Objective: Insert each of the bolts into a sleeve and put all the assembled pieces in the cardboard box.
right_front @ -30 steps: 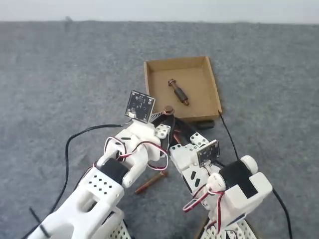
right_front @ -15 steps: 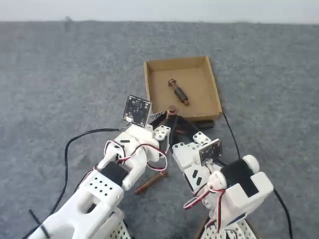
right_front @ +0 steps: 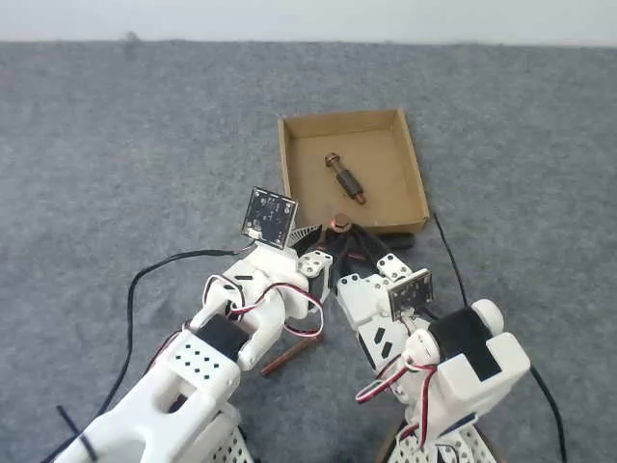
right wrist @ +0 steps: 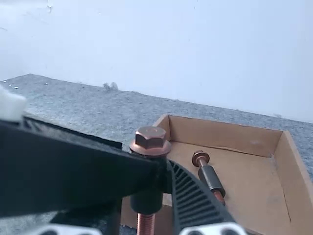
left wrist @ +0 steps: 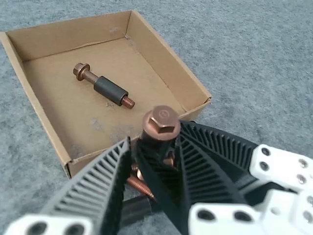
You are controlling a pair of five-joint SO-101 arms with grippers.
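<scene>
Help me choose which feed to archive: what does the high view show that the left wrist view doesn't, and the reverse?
High view's extras: both arms' white bodies, their cables, and a loose bolt lying on the grey carpet by them. Left wrist view's extras: the ribbed fingers of the left gripper open at the upright bolt under its hex head. Shared: the cardboard box, the sleeved bolt lying in it, and the upright bolt's head just outside its near wall.

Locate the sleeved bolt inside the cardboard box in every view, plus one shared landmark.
High view: sleeved bolt lies diagonally on the cardboard box floor.
Left wrist view: mid-floor, beyond the held bolt.
Right wrist view: on the floor behind that bolt.
Shared landmark: the held bolt's hex head.
</scene>
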